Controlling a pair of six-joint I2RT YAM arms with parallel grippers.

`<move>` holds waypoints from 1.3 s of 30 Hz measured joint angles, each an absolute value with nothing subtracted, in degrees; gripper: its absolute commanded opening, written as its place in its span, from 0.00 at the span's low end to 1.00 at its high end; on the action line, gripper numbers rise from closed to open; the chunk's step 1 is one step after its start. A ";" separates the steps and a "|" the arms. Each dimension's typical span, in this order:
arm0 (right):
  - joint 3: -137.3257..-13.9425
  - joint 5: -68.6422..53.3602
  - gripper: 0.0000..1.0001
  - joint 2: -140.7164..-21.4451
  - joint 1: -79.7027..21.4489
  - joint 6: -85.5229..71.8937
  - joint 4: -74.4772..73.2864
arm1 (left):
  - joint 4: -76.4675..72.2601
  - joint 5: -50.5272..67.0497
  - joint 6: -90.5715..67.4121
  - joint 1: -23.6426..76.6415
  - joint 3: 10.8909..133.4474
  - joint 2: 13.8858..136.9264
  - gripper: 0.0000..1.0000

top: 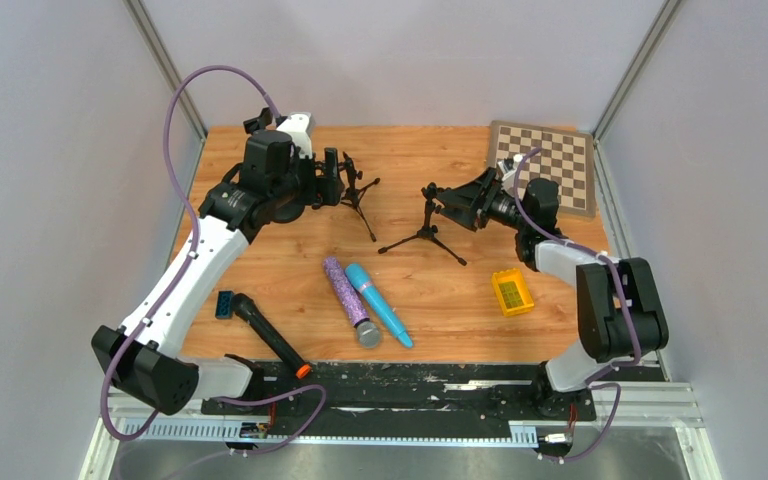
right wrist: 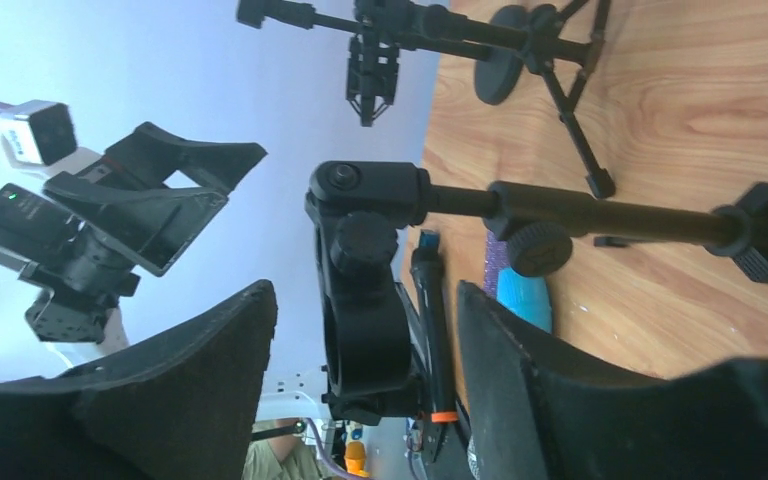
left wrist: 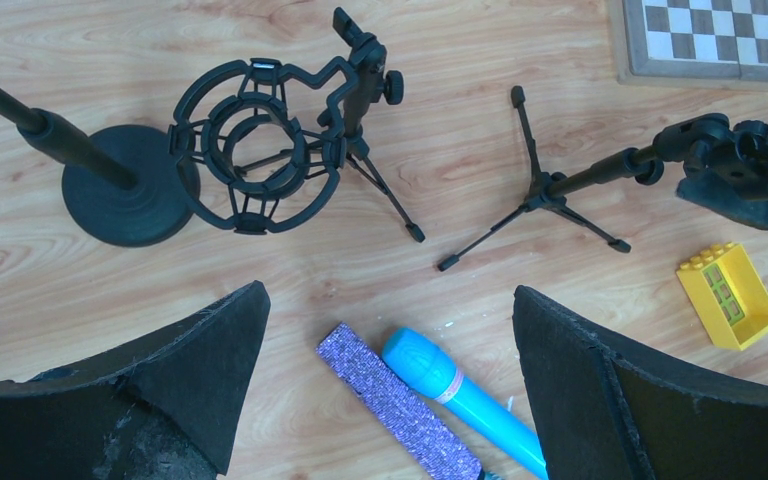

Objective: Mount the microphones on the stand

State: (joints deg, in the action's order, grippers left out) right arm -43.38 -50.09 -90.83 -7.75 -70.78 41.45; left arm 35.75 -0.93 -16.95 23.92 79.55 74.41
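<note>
Our right gripper (right wrist: 365,295) brackets the black plastic clip (right wrist: 360,350) on the small black tripod stand (top: 426,232), its fingers half-parted with a gap on each side. We should centre the clip and close gently, so the light tripod does not tip. Our left gripper (left wrist: 390,300) hangs wide apart. The glittery purple microphone (top: 348,300), light-blue microphone (top: 380,305) and black orange-ringed microphone (top: 272,336) lie on the wooden table (top: 520,180), none clipped in yet.

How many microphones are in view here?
3. The purple microphone and light-blue microphone lie side by side at centre front; the black microphone lies to their left, beside a blue block. None seems hidden.
</note>
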 measured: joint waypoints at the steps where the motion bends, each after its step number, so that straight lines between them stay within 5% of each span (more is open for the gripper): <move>1: -43.38 -50.24 0.53 -91.48 -7.75 -72.10 43.44 | 35.75 -0.91 -16.82 23.92 79.55 74.41 1.00; 17: -42.54 -52.60 0.10 -99.04 -7.81 -86.08 63.57 | 35.75 -1.78 -16.19 23.92 79.55 74.43 1.00; 25: -42.33 -53.34 0.00 -99.02 -7.81 -86.26 64.03 | 35.75 -2.70 -16.12 23.92 79.55 74.43 1.00; 39: -47.18 -62.04 0.00 -95.29 -7.75 -77.08 48.16 | 35.73 -5.06 -15.68 24.73 79.13 74.35 1.00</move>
